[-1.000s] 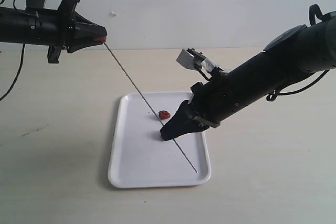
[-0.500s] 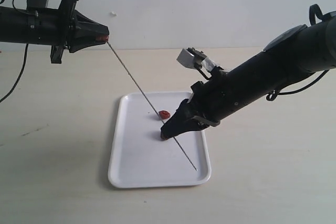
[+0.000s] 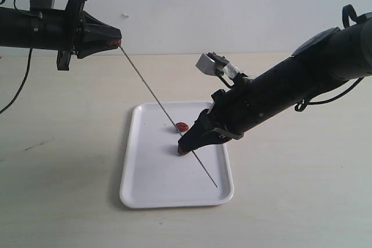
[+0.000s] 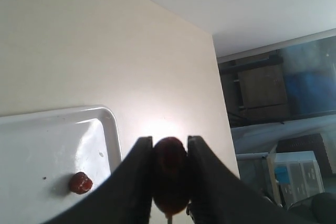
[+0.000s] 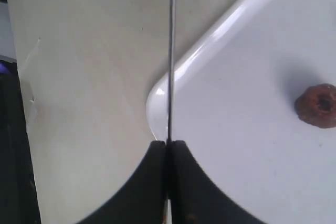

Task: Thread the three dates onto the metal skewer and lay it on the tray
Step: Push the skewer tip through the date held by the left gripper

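Left claw is gripping one soft wrinkled red-brown date; right claw is pinching the thin, stiff, likely slippery grey metal skewer low down.

pale beige table, plain white wall, dark shelving behind glass

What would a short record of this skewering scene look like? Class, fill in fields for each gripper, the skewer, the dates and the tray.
left gripper: shut on the held date, at the skewer's upper end
right gripper: shut on the metal skewer, lower down
metal skewer: slanted, lower tip over the tray
loose date: lying on the tray, beside the skewer
third date: unclear; only a reddish bit at the right gripper's tip
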Robot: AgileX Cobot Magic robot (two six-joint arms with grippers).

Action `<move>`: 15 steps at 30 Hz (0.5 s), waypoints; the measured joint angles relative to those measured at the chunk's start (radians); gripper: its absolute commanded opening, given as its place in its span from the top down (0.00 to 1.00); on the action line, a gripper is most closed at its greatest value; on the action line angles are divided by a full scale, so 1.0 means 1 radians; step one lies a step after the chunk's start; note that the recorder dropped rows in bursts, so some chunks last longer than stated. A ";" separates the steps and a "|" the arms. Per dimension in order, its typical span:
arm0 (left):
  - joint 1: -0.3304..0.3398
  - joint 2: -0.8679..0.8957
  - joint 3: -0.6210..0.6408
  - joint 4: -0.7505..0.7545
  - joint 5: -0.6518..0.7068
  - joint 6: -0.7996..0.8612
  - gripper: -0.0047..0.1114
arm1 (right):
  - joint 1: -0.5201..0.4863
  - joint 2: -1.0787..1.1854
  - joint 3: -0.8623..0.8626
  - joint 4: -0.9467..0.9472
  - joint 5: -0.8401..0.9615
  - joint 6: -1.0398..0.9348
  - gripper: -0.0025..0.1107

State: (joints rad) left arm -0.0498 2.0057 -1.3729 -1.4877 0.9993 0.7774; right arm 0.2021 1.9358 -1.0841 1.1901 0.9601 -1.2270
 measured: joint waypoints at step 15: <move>-0.030 0.000 0.000 0.000 0.004 0.024 0.75 | 0.000 0.000 0.000 0.026 -0.020 -0.014 0.98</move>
State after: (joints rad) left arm -0.0796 2.0057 -1.3729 -1.4877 1.0037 0.8010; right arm 0.2021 1.9358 -1.0841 1.2163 0.9401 -1.2409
